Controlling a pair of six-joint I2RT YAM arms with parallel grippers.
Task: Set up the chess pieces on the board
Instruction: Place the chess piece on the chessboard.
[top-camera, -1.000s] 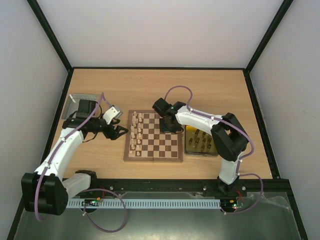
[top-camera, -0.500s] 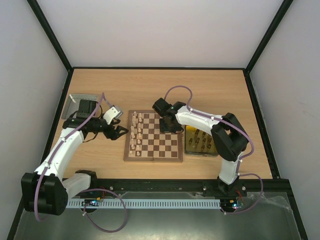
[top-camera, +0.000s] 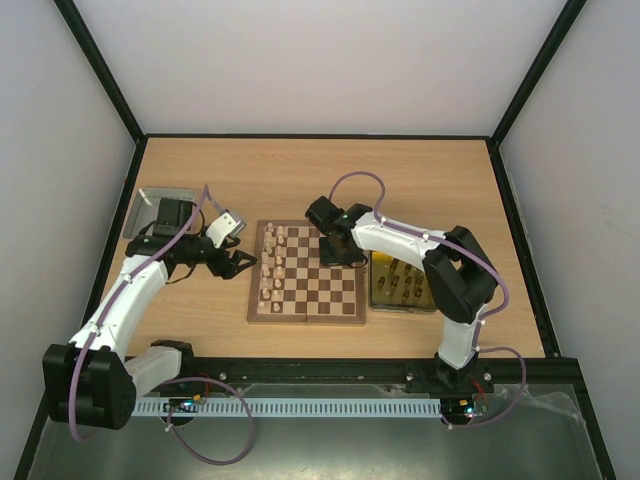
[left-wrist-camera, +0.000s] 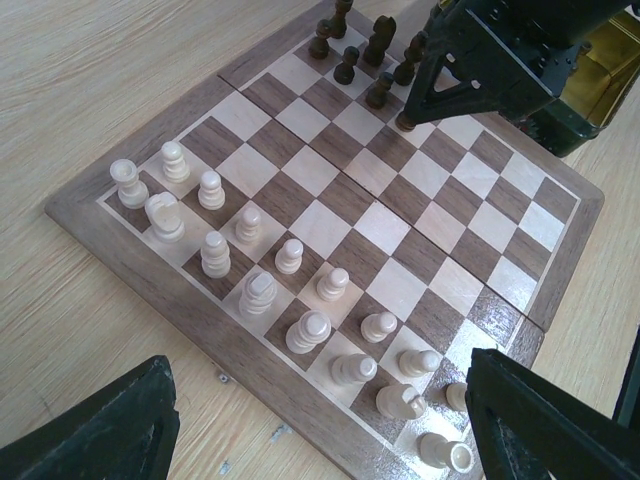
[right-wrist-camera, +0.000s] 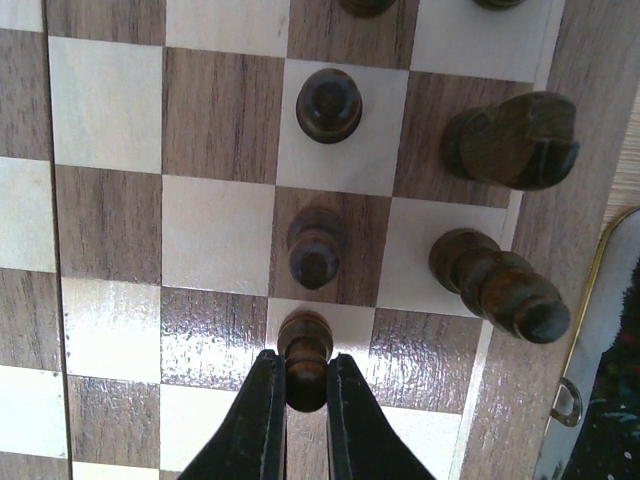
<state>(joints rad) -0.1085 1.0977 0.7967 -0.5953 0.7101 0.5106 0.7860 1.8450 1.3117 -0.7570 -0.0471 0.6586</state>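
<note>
The board lies mid-table. Several cream chess pieces stand along its left columns, also in the left wrist view. A few dark pieces stand at its far right corner. My right gripper is over that corner, shut on a dark pawn held on a cream square beside two other dark pawns. My left gripper hovers just left of the board, open and empty, its fingers wide apart.
A yellow transparent tray with several dark pieces sits right of the board. A silver metal tray lies at the far left behind the left arm. Black frame rails border the table.
The left gripper has not moved. The right gripper stays over the board's far right corner.
</note>
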